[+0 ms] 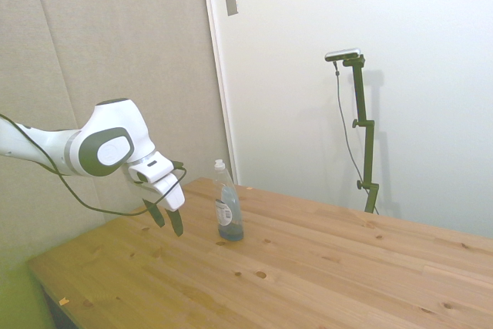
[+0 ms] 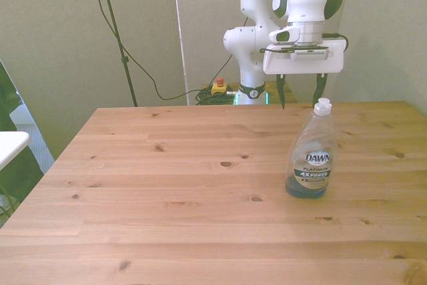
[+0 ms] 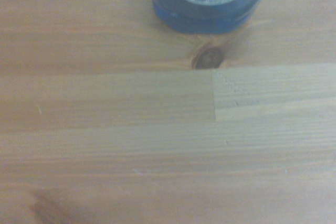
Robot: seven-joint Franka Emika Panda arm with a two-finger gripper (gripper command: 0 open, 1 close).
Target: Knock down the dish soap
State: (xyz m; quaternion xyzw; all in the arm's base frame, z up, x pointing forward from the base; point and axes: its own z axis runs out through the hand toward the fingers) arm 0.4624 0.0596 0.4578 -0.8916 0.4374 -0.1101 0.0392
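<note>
The dish soap (image 2: 311, 160) stands upright on the bench (image 2: 167, 191), toward the front view's right. The gripper (image 2: 301, 93) hangs behind its cap, jaws spread, not touching.

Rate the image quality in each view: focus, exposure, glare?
Side view: washed out, the white wall overexposed, a green tint at the lower left corner; the soap is small but legible. Front view: sharpest, evenly lit, the label readable, the pincer open behind the cap. Wrist view: soft and blurred, showing only the soap's blue base and the table.
</note>
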